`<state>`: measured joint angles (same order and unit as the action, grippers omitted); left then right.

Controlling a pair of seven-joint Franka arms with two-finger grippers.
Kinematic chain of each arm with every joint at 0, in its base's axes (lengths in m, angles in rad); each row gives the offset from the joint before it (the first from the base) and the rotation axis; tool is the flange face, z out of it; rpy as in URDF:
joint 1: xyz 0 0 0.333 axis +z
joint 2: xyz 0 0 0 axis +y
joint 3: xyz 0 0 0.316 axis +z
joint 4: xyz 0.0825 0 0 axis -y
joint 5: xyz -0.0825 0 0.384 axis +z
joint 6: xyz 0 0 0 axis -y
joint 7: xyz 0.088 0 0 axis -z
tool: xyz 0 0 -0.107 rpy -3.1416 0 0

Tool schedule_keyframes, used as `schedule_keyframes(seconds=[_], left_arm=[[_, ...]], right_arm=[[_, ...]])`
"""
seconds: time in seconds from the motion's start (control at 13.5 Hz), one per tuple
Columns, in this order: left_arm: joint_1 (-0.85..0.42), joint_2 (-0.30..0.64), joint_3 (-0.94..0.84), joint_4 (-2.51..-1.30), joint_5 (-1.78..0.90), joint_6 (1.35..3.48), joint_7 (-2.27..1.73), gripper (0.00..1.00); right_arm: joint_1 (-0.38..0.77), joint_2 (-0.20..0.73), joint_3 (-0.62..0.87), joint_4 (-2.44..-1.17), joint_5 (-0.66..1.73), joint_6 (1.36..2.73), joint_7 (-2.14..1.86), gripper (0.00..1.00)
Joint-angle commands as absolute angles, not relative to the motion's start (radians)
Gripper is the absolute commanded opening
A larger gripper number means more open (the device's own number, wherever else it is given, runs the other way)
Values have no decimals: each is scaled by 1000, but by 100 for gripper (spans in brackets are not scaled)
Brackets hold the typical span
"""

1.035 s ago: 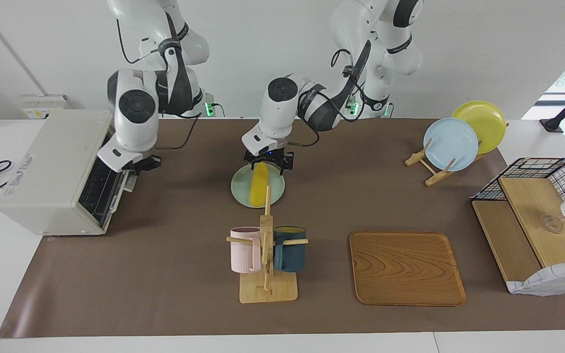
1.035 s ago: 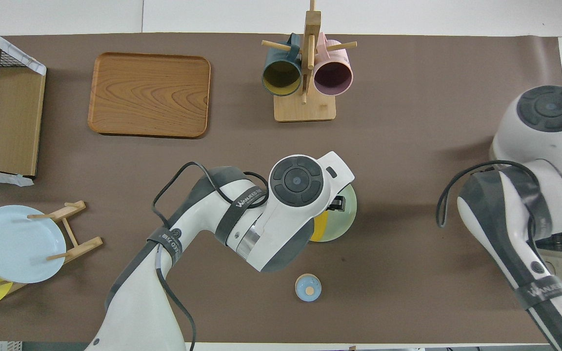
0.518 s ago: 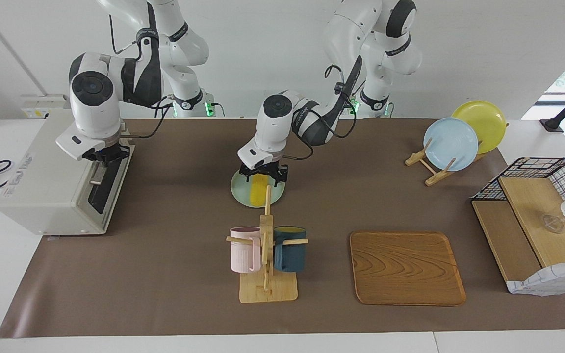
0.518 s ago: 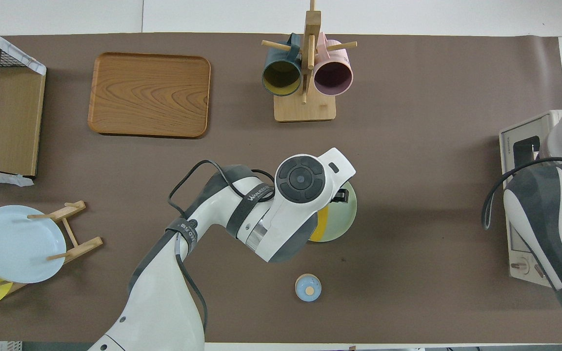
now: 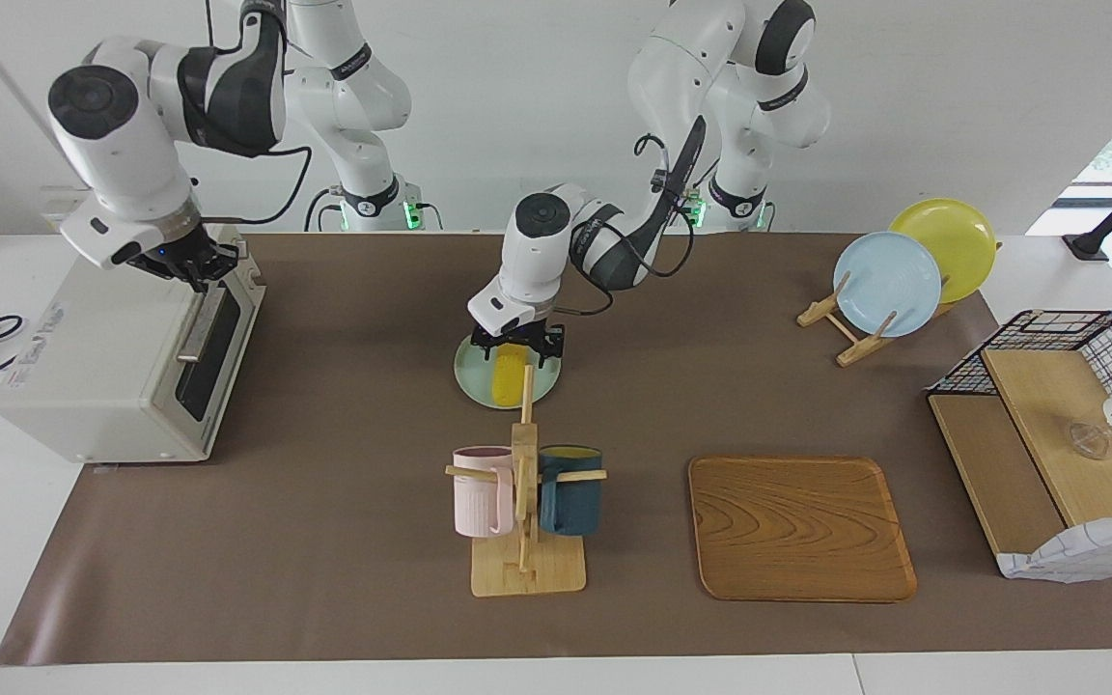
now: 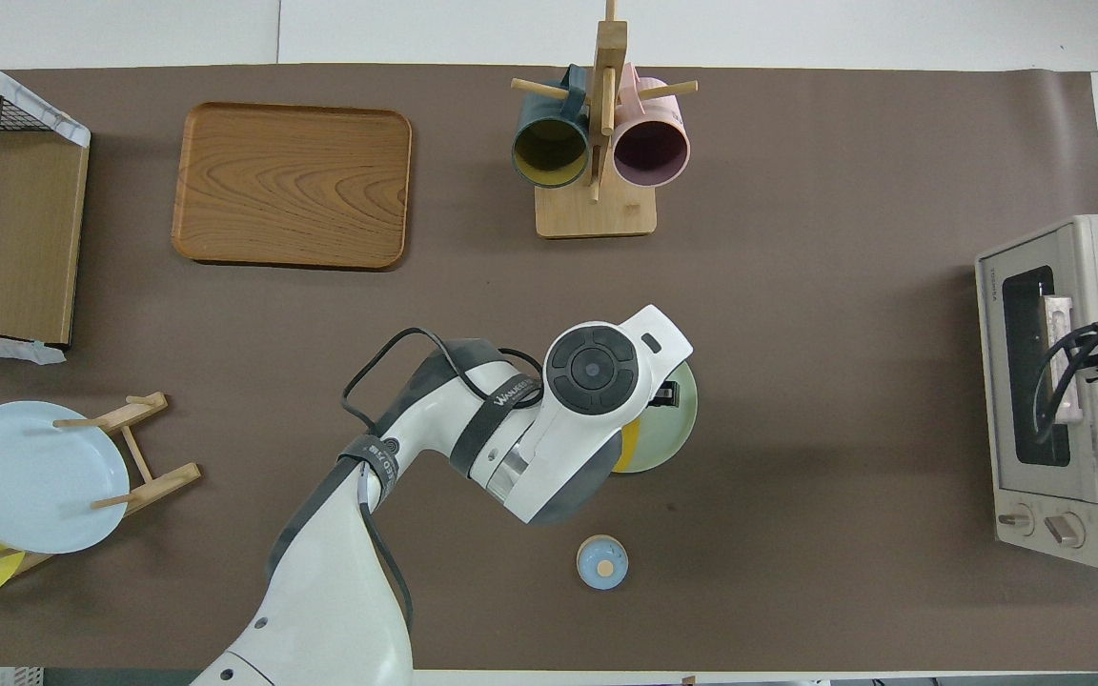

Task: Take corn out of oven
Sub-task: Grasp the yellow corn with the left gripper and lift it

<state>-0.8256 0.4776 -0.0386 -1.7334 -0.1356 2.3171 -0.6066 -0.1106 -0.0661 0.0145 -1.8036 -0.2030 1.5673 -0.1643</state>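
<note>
The yellow corn lies on a pale green plate at the middle of the table, outside the oven; a sliver of it shows in the overhead view under the left arm. My left gripper is low over the plate, open at the end of the corn nearer to the robots. The off-white oven stands at the right arm's end of the table with its dark glass door closed. My right gripper is at the door's top edge, just above the bar handle.
A wooden mug rack with a pink and a dark blue mug stands farther from the robots than the plate. A wooden tray, a plate stand and a wire shelf lie toward the left arm's end. A small blue round object sits nearer the robots.
My left gripper moved down, open, toward the corn on the green plate. My right gripper swung the open oven door up and closed, then rose to its top edge.
</note>
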Motion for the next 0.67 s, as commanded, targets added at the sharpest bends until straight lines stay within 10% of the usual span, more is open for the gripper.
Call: schedule_keyframes(seconds=[0.0,0.15,0.37,0.59], left_arm=[[-853,472,-21,-1769,-129,2347,-630,100],[-865,471,-18,-1769,-120,2347,-649,83],[-867,471,-14,-1749,-118,2330,-679,3],[-858,471,-8,-1697,-120,2267,-707,0]], right_arm=[[-121,-55,25,-1706,-150,1509,-195,94],[-118,-66,28,-1692,-53,1505,-163,100],[-98,-67,35,-1693,-31,1548,-133,100],[-86,-55,43,-1648,-55,1484,-127,100]])
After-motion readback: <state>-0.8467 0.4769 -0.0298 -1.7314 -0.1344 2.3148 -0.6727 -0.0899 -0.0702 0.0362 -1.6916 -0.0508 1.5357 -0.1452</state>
